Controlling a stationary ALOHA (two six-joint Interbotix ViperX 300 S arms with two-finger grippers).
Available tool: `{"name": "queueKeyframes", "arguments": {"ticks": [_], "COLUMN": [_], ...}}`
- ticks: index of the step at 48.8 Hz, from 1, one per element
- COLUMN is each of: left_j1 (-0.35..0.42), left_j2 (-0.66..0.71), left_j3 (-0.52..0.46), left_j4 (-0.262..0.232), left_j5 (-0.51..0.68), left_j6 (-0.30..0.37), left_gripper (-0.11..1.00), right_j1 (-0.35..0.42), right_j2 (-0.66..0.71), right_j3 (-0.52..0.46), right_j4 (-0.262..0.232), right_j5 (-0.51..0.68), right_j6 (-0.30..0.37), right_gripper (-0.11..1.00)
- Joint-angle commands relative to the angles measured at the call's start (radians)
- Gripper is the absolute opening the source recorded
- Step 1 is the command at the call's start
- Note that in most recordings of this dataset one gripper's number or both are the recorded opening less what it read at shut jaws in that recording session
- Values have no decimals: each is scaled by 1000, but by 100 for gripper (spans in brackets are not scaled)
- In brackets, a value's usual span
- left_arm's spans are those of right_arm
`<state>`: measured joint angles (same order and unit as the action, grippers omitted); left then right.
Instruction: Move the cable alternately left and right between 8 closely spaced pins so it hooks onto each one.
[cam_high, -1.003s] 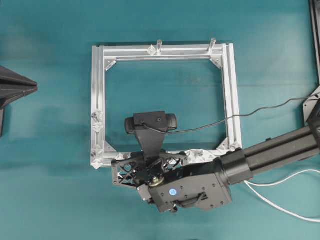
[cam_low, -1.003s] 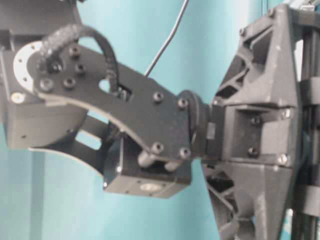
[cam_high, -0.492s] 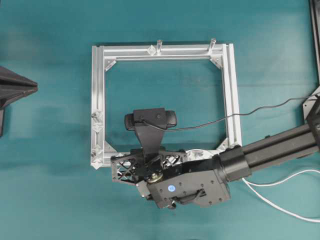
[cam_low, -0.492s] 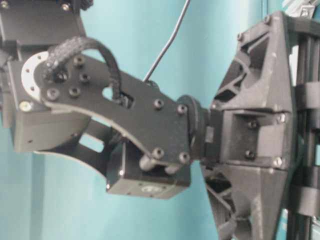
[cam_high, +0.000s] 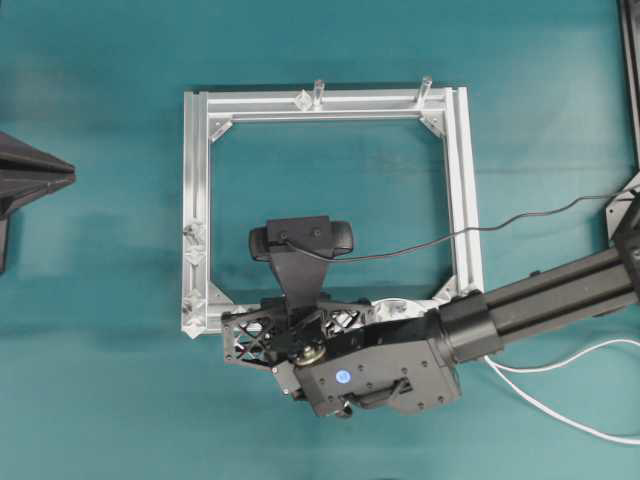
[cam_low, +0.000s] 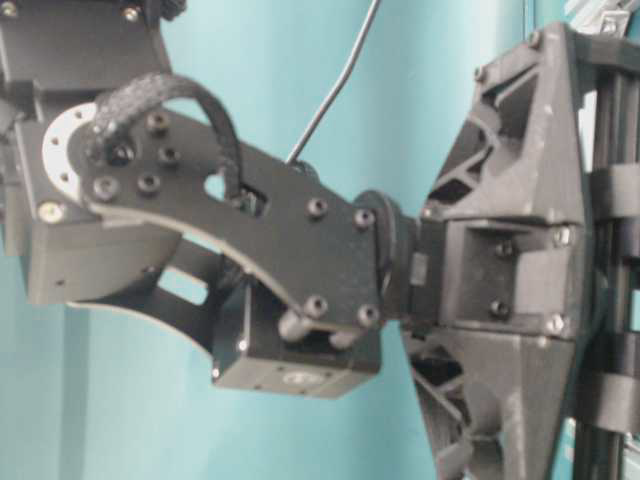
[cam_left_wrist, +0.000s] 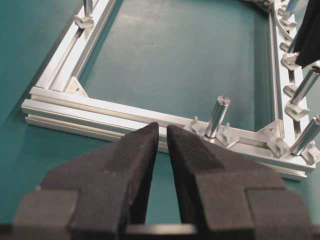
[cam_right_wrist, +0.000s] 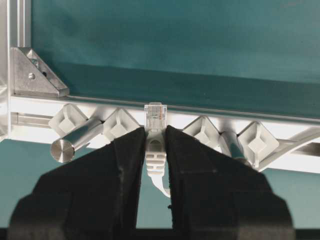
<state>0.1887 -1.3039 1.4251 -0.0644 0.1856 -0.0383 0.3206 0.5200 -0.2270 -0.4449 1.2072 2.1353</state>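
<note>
Teal tabletop behind, right end effector (cam_right_wrist: 155, 145) grips white cable (cam_right_wrist: 155, 152) by its clear plug.

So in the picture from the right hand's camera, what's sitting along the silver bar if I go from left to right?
corner bracket → first diamond-shaped bracket → upright metal post → second diamond-shaped bracket → cable plug, pinched by the right gripper → third diamond-shaped bracket → second post → fourth diamond-shaped bracket.
</note>
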Motion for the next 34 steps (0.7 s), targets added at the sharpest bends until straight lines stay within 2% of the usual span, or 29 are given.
{"name": "queueKeyframes", "arguments": {"ticks": [1, 8, 19, 34], "left_j1": [-3, -3, -3, -3], "left_j2": [9, 9, 8, 8], "left_j3": [-9, -8, -3, -3], "left_j4": [0, 0, -2, -2], "left_j5": [-11, -12, -20, -20], "left_j6": [-8, -8, -8, -8], "left_gripper": [21, 21, 21, 21], "right_j1": [-5, -26, -81, -158], "right_j2": [-23, -23, -26, -34], "right_j3": [-18, -18, -18, -20], "right_j4": [-6, -6, -6, -9], "right_j5": [0, 0, 0, -9], "right_j6": [-3, -29, -140, -244], "right_gripper": [15, 15, 15, 15]}}
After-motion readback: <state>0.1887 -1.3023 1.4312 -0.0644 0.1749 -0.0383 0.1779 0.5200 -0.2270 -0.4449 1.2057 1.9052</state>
